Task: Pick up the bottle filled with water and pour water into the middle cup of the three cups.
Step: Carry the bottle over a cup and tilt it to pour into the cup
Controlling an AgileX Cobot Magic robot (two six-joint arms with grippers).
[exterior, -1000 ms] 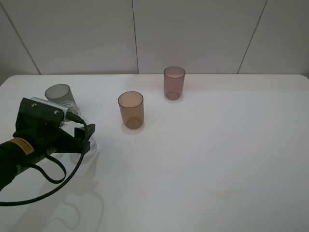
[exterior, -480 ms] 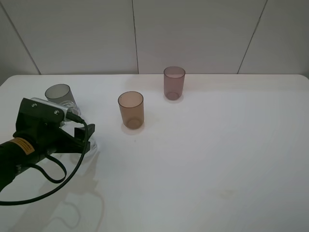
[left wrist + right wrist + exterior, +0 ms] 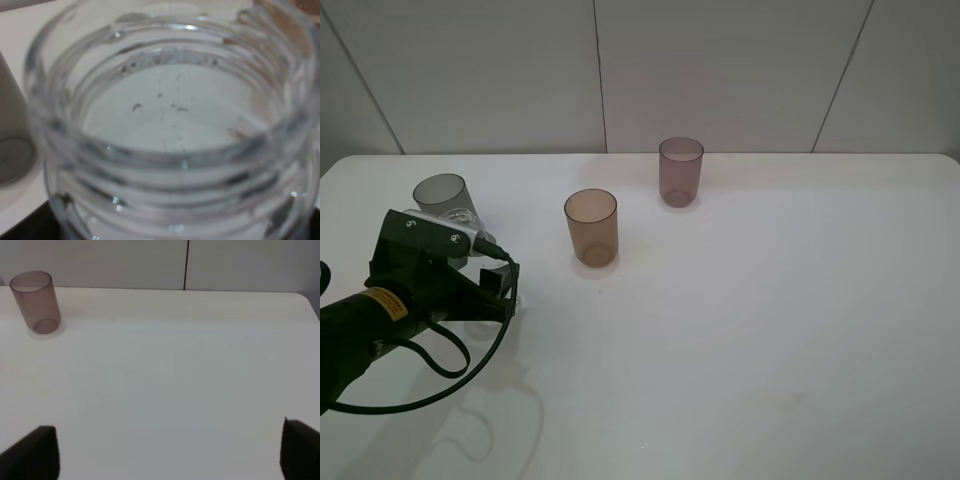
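White table point(image 3: 770, 300), clear colourless bottle point(image 3: 170, 170) with ribbed, uncapped neck

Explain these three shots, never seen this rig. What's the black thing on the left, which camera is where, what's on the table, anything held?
It is a robot with two arms, each ending in a gripper, a two-fingered clamp. The wide picture comes from a camera high above the white table; the black thing is the left arm with the left gripper. The other two come from cameras on the wrists. On the table stand a smoky grey tumbler, an amber-brown tumbler in the middle and a mauve-purple tumbler. The left wrist camera looks into the open mouth of a clear plastic bottle right at that gripper; whether the jaws have closed on it does not show. The right gripper is open and empty.
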